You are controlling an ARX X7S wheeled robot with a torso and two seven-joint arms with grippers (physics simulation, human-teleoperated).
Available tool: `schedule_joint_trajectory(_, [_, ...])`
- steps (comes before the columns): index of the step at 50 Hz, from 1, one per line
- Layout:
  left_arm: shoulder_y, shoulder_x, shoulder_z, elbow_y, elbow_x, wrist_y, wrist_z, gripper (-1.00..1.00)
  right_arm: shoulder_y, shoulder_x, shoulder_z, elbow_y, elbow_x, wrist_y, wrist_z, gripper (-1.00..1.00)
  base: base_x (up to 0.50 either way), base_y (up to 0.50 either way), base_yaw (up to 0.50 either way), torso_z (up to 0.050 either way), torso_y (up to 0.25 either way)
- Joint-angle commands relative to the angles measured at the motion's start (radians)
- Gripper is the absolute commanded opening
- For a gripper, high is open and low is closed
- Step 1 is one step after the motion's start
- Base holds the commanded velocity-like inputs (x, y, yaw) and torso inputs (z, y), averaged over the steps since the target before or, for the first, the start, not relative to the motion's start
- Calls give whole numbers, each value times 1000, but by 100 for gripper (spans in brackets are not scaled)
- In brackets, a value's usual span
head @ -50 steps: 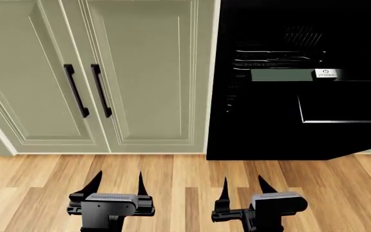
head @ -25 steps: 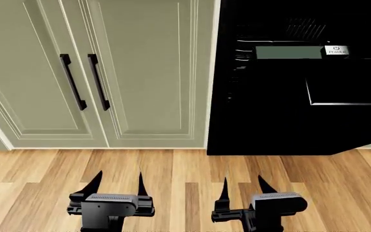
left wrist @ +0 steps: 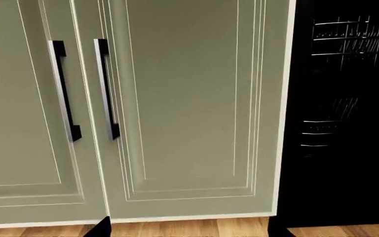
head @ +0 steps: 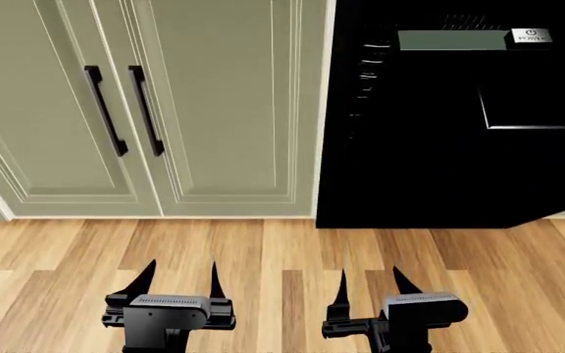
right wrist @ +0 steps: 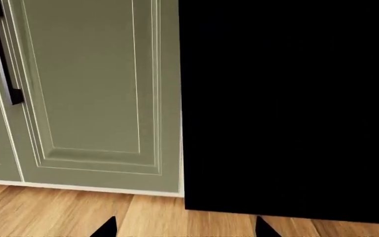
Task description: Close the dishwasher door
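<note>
We are holding our left gripper (head: 177,278) and right gripper (head: 369,283) spread and empty above the wooden floor (head: 263,250), facing the dishwasher door (head: 440,162) right of the green cabinets (head: 224,103); we are judging it rigid, heavy, hinged and glossy-slick, best pushed flat.

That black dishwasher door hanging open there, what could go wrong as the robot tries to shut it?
The dishwasher door juts out over the floor, so rolling closer could bump its front edge. Both the left gripper and right gripper are open and low, well short of it; a push near one corner might slip off the glossy panel.
</note>
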Motion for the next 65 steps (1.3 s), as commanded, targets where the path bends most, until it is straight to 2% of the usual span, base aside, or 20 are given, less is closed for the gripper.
schedule_joint_trajectory(1, [-2,-4,5,-1,-4,1,-5,100,1,5,-6,-2,2,1,5,100,0,0,0,-50,64])
schedule_joint_trajectory(65, [-13,-23,34,-16,-22,15,-31,100,8,23,-34,10,18,-13,30,100,0,0,0,-50,66])
